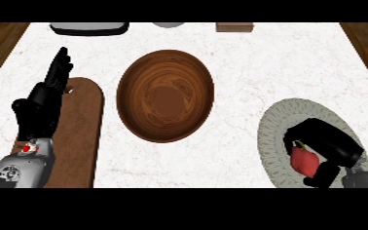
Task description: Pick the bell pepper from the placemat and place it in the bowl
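Note:
A red bell pepper lies on the round grey placemat at the lower right. My right hand is curled round the pepper, fingers over its top and thumb below, hiding much of it. The empty brown wooden bowl stands in the middle of the counter, to the left of the placemat. My left hand rests open at the left edge, fingers pointing up, above a wooden board.
A wooden cutting board lies at the lower left under my left forearm. Along the far edge sit a dark tray, a grey round object and a small brown box.

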You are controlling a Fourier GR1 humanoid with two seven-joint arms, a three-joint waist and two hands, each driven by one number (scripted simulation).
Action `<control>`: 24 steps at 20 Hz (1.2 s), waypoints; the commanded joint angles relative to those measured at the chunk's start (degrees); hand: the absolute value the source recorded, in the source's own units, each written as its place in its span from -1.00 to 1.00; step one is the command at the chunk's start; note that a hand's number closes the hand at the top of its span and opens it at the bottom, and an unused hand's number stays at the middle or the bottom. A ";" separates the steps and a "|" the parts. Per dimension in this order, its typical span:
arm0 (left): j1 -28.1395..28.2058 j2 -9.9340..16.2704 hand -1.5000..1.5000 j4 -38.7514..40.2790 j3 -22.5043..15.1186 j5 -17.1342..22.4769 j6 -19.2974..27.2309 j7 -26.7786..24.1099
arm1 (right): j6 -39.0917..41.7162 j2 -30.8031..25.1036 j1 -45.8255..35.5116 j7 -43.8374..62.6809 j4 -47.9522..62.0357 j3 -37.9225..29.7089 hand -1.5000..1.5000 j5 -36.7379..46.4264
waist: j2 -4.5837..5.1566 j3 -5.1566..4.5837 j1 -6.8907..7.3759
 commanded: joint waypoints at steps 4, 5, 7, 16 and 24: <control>-0.52 -0.94 0.00 0.08 0.01 -1.15 0.29 0.88 | 1.24 16.49 3.74 15.34 -11.04 12.88 1.00 6.26 | -0.21 0.36 -0.50; -0.67 -0.36 0.00 0.45 0.32 -0.58 -0.51 0.55 | 1.73 19.74 3.26 16.24 -10.48 16.23 1.00 7.41 | -0.22 0.22 0.46; -1.09 -0.58 0.00 0.54 -0.15 -0.45 -0.87 0.35 | 2.76 23.28 3.44 18.20 -9.85 19.70 1.00 9.16 | -0.10 0.11 1.28; -1.81 -1.24 0.00 0.80 -0.90 -1.31 -0.21 0.90 | -0.55 30.06 5.11 36.14 -16.23 35.69 1.00 8.60 | -0.48 0.57 1.70; -1.04 -1.27 0.00 1.76 0.13 -1.14 0.40 1.20 | -20.78 30.26 9.98 51.43 -27.78 49.47 1.00 5.58 | -1.42 0.44 -0.93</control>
